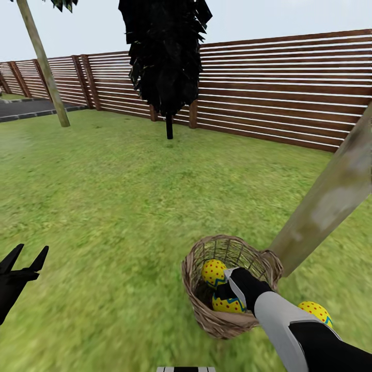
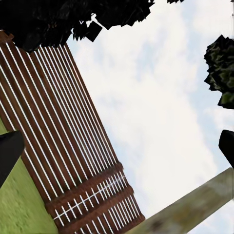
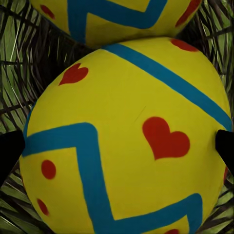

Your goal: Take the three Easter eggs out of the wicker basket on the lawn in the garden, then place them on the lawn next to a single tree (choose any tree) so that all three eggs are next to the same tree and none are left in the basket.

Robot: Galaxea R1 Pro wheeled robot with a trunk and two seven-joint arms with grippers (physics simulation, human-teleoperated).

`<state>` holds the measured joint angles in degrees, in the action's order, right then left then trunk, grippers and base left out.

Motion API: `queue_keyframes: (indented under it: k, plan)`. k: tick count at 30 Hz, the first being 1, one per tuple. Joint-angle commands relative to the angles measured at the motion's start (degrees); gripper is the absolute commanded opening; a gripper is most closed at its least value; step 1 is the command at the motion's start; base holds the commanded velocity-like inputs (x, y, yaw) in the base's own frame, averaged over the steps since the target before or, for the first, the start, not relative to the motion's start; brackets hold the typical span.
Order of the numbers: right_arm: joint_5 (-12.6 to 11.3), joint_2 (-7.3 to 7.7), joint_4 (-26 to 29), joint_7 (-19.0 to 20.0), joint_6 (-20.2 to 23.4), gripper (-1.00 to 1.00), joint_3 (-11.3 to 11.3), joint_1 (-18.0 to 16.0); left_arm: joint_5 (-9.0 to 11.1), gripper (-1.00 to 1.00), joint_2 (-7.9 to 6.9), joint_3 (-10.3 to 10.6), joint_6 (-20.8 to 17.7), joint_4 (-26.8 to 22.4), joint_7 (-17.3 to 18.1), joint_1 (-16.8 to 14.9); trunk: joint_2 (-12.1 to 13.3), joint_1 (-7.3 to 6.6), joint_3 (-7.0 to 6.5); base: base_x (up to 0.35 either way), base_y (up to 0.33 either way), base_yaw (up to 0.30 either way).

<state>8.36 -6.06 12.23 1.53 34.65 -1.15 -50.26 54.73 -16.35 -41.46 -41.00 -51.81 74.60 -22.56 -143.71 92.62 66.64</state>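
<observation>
1. The right gripper (image 1: 227, 294) was down inside the small round brown woven-wicker basket (image 1: 206, 315), which stood on the mottled green lawn (image 1: 113, 206) touching, or just beside, the foot of the pale grey-beige bare-trunked tree (image 1: 330, 201)
2. In the right wrist view its two dark fingertips (image 3: 9, 151) stood spread, one on each side of the nearer yellow egg with red dots, hearts and blue zigzag bands (image 3: 126, 141); the egg sat between them, not yet pinched as far as could be told
3. To do this step well, the jaws should probably close on the egg's widest part and lift straight up, clear of the braided rim, so the smooth shell did not slip
4. The basket held two eggs: that one, and a second egg (image 1: 213, 271) touching it, deeper in
5. A third egg (image 1: 316, 311) already lay on the grass outside the basket, near the same trunk
6. The left gripper (image 1: 25, 258) hung idle over the grass, well apart, its black fingers spread and holding nothing
</observation>
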Motion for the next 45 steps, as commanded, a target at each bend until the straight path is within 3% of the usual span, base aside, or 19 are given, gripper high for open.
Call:
queue_keyframes:
  k: [1, 13, 22, 42, 44, 45]
  plan:
    - [0.3, -0.01, 0.1, 0.1, 0.3, -1.00, -0.1, 0.0, 0.1, 1.00, 0.00, 0.0, -0.6, 0.0, 0.1, 0.0, 0.0, -0.01, 0.04, 0.000, 0.000, 0.000]
    - [0.4, -0.10, 0.1, 0.1, 0.3, -1.00, -0.2, 0.1, 0.1, 1.00, 0.00, 0.0, -0.6, 0.0, 0.1, 0.0, 0.0, -0.01, 0.04, 0.000, 0.000, 0.000]
    - [0.4, -0.01, 0.1, 0.1, -1.3, -1.00, -0.2, 0.8, 0.1, 1.00, 0.00, 0.0, -0.6, 0.0, 0.2, 0.0, 0.0, -0.11, -0.85, 0.000, 0.000, 0.000]
    - [0.7, 0.06, 1.1, 0.6, -1.4, -1.00, -0.4, 0.8, 0.1, 1.00, -0.07, 0.4, -0.7, 0.0, 0.3, 0.0, 0.3, -0.58, -4.84, 0.000, 0.000, 0.000]
    - [0.7, 0.31, 1.2, 0.8, -1.4, -1.00, -0.5, 0.8, 0.1, 1.00, -0.23, 0.4, -2.8, -0.2, 0.5, 0.0, 0.3, -0.63, -5.28, 0.000, 0.000, 0.000]
    - [0.7, 0.50, 1.3, 0.8, -1.3, -1.00, -0.5, 0.8, 0.1, 1.00, -0.50, 0.3, -6.1, -0.4, 0.5, 0.0, 0.3, -0.65, -5.50, 0.000, 0.000, 0.000]
